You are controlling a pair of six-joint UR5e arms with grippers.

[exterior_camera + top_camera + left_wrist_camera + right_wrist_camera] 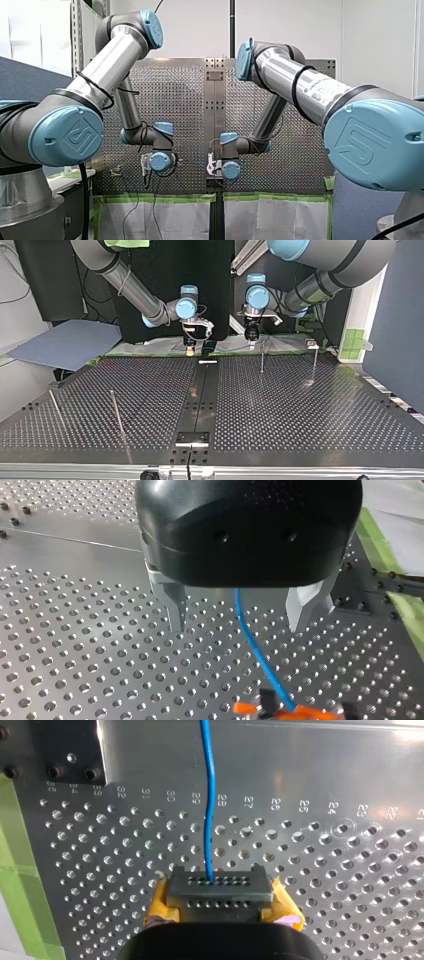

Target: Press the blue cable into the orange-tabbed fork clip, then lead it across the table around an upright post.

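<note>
Two robot arms reach over a perforated metal table (300, 410), their grippers side by side, near each other, at the far edge of the table in the top view. The left gripper (240, 620) is black, and its two metal fingers (175, 607) are spread wide, holding nothing. The blue cable (255, 650) comes out from under the gripper's body and runs between the fingers, clear of both, down to the orange-tabbed fork clip (280, 712), which sits above the table just ahead of the gripper. The cable meets the clip between its orange tabs, though whether it is fully seated cannot be told. The right gripper (220, 902) has yellow pads (159, 907) pressed against the two sides of a dark connector block (220, 890), pinching it. The block has two rows of small holes, and the cable enters its far face and leads straight away from the gripper over the table. A strip of green tape (20, 885) lines the table's edge beside this gripper. In the top view, thin upright posts (262, 361) stand on the table: two on the right half, close to the left gripper, and two on the left half, nearer that camera and well apart from both grippers.
</note>
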